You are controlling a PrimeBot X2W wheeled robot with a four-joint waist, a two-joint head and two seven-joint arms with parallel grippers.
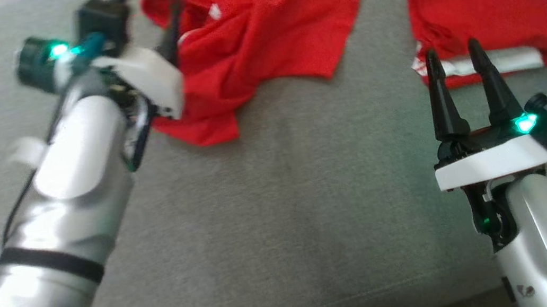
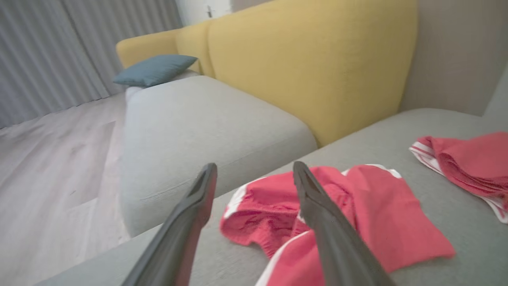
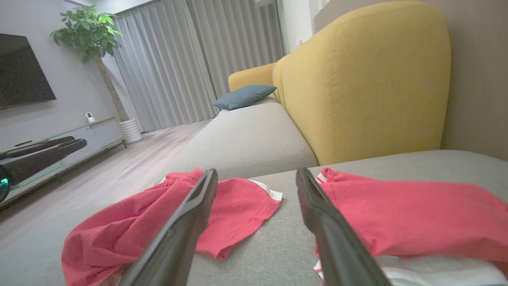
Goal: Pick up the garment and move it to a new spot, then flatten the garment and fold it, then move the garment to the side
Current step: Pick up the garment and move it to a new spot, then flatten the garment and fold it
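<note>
The garment (image 1: pixel 256 32) is red with white trim and lies crumpled on the grey seat at the top centre of the head view. My left gripper (image 1: pixel 173 12) hangs over its left part, fingers spread and nothing between them. In the left wrist view the garment (image 2: pixel 377 210) spreads under and right of the open left gripper (image 2: pixel 254 167). My right gripper (image 1: pixel 453 49) stands open at the lower right, apart from the garment and holding nothing. The right wrist view has the garment (image 3: pixel 131 222) to the left of the right gripper (image 3: pixel 257 171).
A second red garment (image 1: pixel 489 10), folded with a white band, lies just beyond the right fingertips. The grey sofa seat (image 1: pixel 284 227) has bare room in the middle. A yellow backrest (image 2: pixel 317 59) rises behind it, a blue cushion (image 2: pixel 154 69) lies farther off, and wooden floor (image 2: pixel 51 159) is beyond the seat's edge.
</note>
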